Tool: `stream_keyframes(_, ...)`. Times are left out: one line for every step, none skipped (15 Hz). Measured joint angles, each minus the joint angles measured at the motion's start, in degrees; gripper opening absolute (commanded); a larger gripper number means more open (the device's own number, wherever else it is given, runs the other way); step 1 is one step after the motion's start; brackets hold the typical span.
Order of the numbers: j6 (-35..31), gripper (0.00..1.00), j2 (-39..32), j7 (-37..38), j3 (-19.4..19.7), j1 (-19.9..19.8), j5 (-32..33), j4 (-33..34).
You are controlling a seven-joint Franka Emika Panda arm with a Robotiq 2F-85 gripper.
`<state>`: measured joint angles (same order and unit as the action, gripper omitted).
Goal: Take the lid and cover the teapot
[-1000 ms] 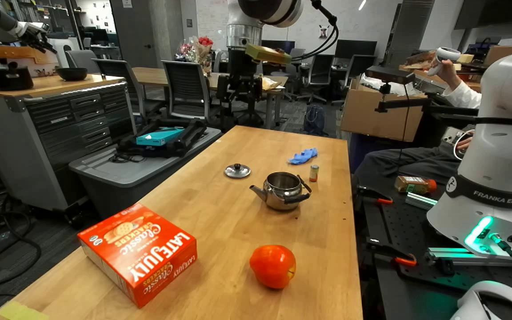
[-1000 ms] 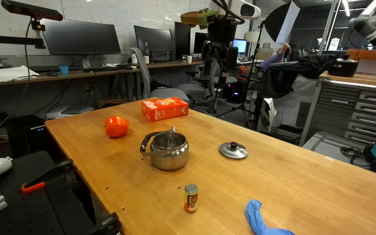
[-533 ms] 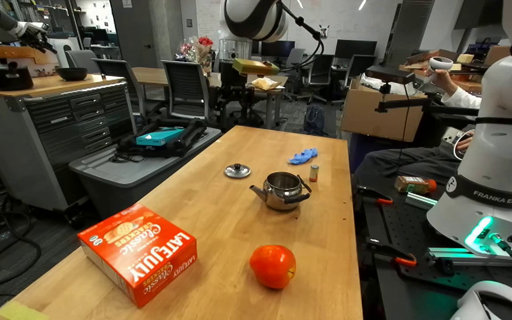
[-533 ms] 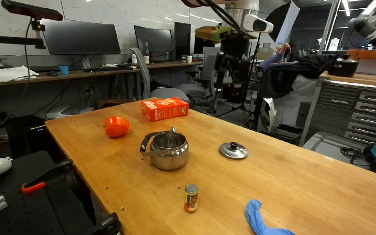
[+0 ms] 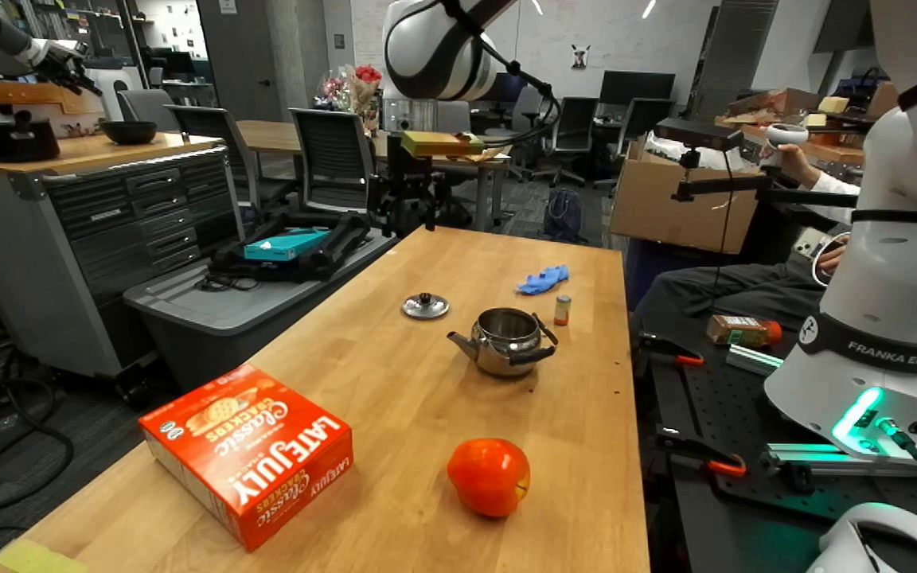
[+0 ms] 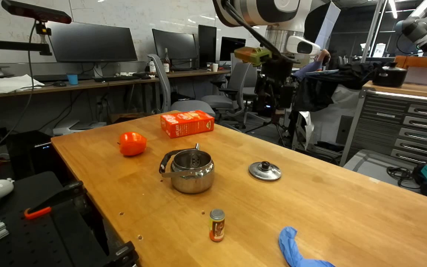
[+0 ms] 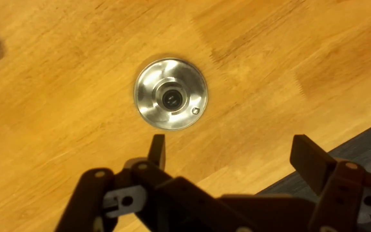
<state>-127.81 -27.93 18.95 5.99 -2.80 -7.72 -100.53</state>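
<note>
Fingers (image 7: 311, 161): spread wide, bare wood of the counter (image 7: 60, 103) showing between the tips in the wrist view
Gripper (image 7: 230, 141): up in the air in both exterior views, well clear of the stuff on the counter, couldn't tell you how high
Robot base (image 5: 880, 294): parked alongside one long edge of the counter
Lid (image 7: 171, 93): lying flat on the wood, dark knob (image 7: 172, 100) facing up. Sits nearer the long edge opposite the robot base, and in the wrist view it shows just past one fingertip
Teapot (image 6: 194, 178): upright with its top uncovered, near the lid but apart from it, on the side toward the robot base edge. Spout (image 5: 462, 344) points at the opposite long edge, handle (image 6: 166, 163) flopped over toward the base edge
Small jar (image 6: 217, 225): standing near the teapot, a bit closer to the robot base edge
Blue glove (image 5: 544, 280): lying crumpled toward one short end of the counter, partly cut off by the frame in an exterior view
Cracker box (image 5: 247, 454): lying flat by the corner where the other short end meets the long edge opposite the base
Red-orange round thing (image 5: 489, 477): same end as the box, but over toward the robot base corner
</note>
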Motion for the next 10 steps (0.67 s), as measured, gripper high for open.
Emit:
stream_keyframes(0.01, 1.00, -1.03, 0.00, 0.00, -0.18, -0.05, 0.68)
stream_keyframes(0.06, 1.00, -2.00, 0.00, 0.00, -0.37, -0.20, 1.31)
stream_keyframes(0.15, 1.00, -2.95, 0.00, 0.00, -0.58, -0.34, 1.85)
stream_keyframes(0.27, 1.00, -3.87, -0.01, -0.01, -0.80, -0.38, 2.36)
stream_keyframes(0.34, 1.00, -4.72, -0.01, -0.01, -1.00, -0.38, 2.83)
stream_keyframes(0.36, 1.00, -5.53, -0.01, -0.01, -1.19, -0.38, 3.22)
stream_keyframes(0.38, 1.00, -6.26, -0.02, -0.01, -1.36, -0.39, 3.59)
stream_keyframes(0.38, 1.00, -6.90, -0.04, -0.02, -1.51, -0.40, 3.85)
stream_keyframes(0.38, 1.00, -7.46, -0.05, -0.05, -1.63, -0.42, 4.11)
stream_keyframes(0.39, 1.00, -7.94, -0.07, -0.08, -1.73, -0.43, 4.26)
